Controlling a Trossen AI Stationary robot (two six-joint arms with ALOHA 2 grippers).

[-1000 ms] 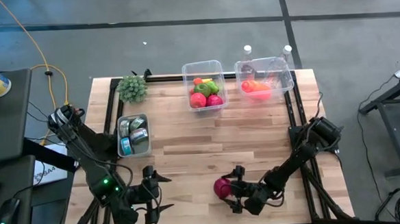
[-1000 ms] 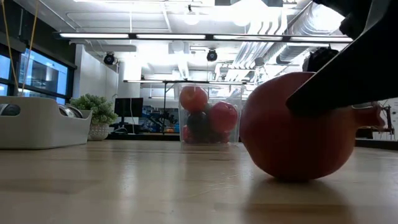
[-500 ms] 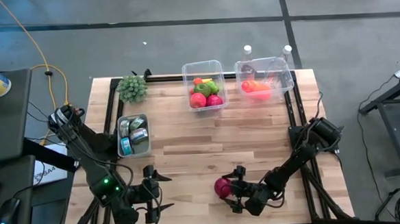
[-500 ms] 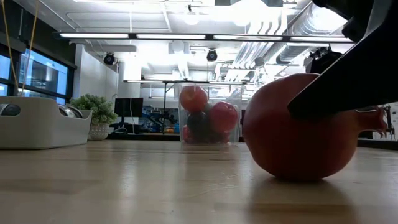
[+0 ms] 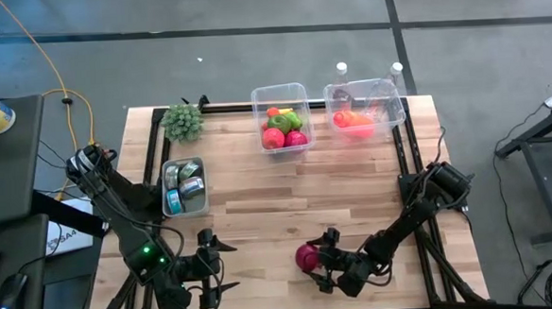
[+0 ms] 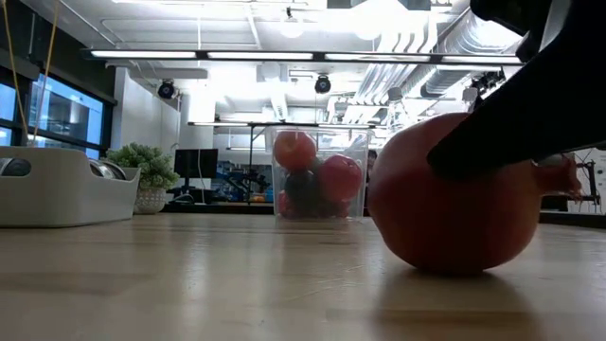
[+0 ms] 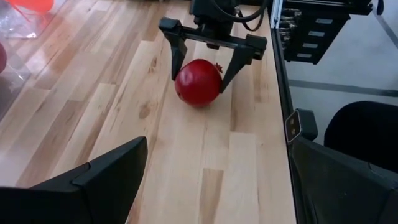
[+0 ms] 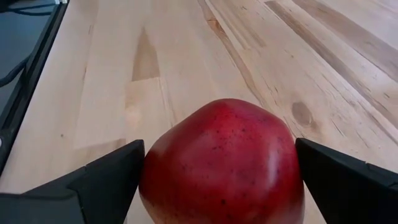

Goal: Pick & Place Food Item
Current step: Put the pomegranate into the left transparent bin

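Pomegranate (image 5: 306, 258) lies on the wooden table (image 5: 287, 187), close to the front edge and a little right of the middle. The right gripper (image 5: 321, 262) is low over the board with its two fingers spread wide, one on each side of the red fruit (the left wrist view shows this well, with the pomegranate (image 7: 198, 82) sitting between the dark fingers (image 7: 175, 52)). The fruit rests on the wood and is not lifted; whether the fingers touch its skin I cannot tell. The left gripper (image 5: 210, 268) waits near the front left of the table, its fingers also wide open and holding nothing. At the back stand two clear bins: the middle bin (image 5: 284, 116) holds red and green fruits, the right bin (image 5: 364, 104) holds something orange-red. A grey tray (image 5: 184, 187) and a small green plant (image 5: 182, 121) are on the left side.
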